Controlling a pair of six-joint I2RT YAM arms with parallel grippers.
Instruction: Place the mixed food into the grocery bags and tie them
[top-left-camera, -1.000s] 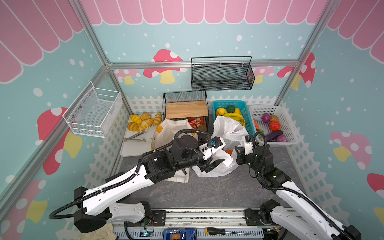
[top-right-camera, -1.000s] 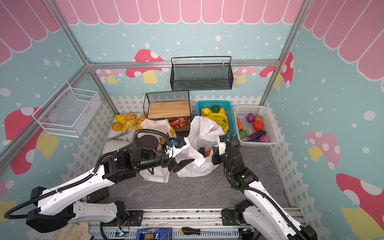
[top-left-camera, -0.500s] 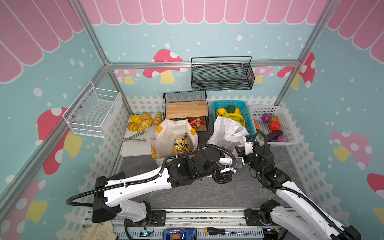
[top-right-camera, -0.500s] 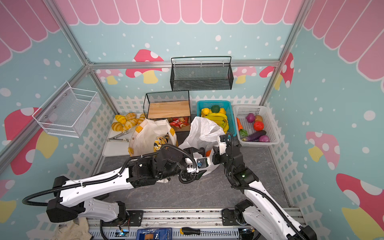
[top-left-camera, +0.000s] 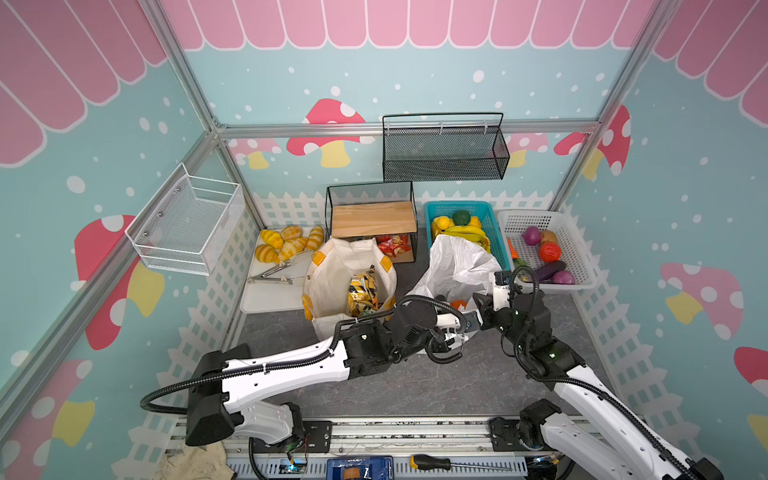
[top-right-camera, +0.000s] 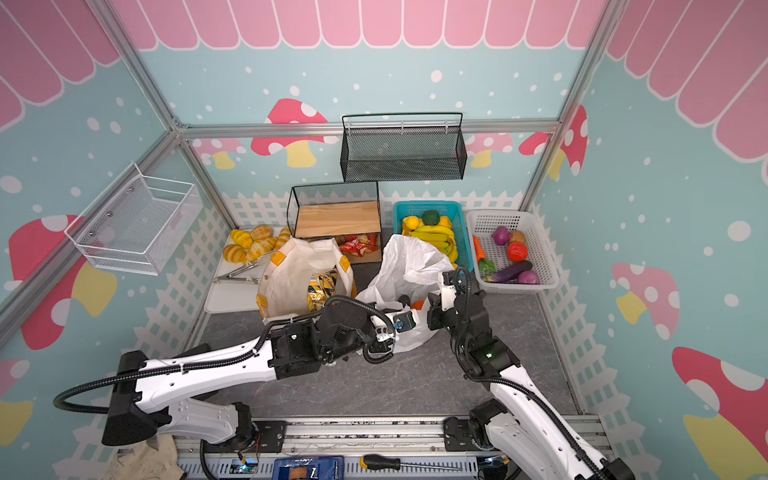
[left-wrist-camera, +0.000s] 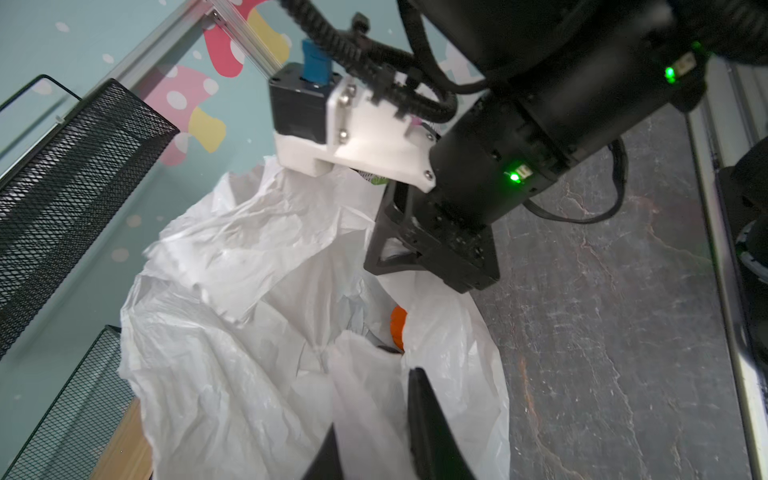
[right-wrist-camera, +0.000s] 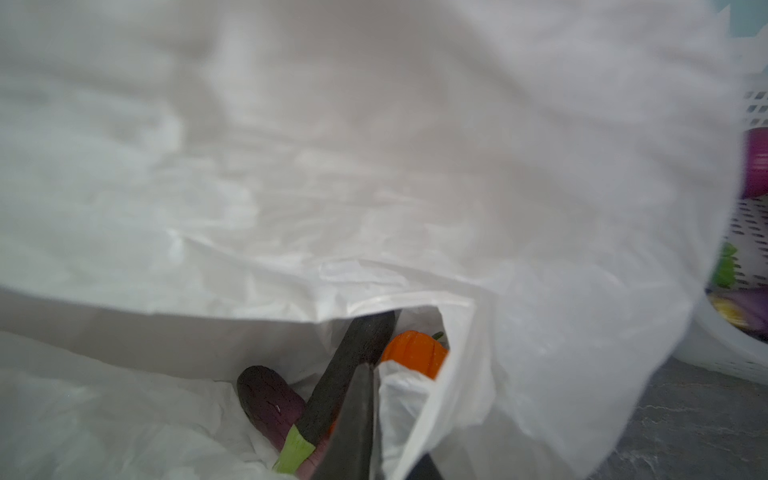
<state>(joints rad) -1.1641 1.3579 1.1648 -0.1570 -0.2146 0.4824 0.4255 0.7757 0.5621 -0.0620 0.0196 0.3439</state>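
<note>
In both top views the canvas bag (top-left-camera: 328, 282) stood open on the table (top-left-camera: 415, 386). Snack packets (top-left-camera: 362, 291) stood upright inside it, and its handles were loose and untied. Just beside it the plastic bag (top-left-camera: 457, 259) slumped with its mouth gaping, and a pumpkin (top-left-camera: 458, 304) showed in the opening. The left gripper (top-left-camera: 449, 337) was at the near edge of that bag and the right gripper (top-left-camera: 478, 302) at its right side. Neither one's fingers could be made out from above. Behind them, a white basket (top-left-camera: 582, 237) held loose vegetables.

In the left wrist view the left gripper's fingers (left-wrist-camera: 428, 415) were closing on a fold of the plastic bag's rim. The right gripper's body sat at the far rim, with its fingertips buried in plastic.

In the right wrist view the pumpkin and an eggplant (right-wrist-camera: 270, 399) lay at the bottom of the plastic bag. The right gripper's fingers (right-wrist-camera: 349, 365) stood close together along a strip of the rim. Whether they pinched it or had let go could not be told.

Judging by this, the packing looked largely done and food sat in both bags. Neither bag was tied yet, and with both grippers at the plastic bag it seemed to be first in line for tying.
</note>
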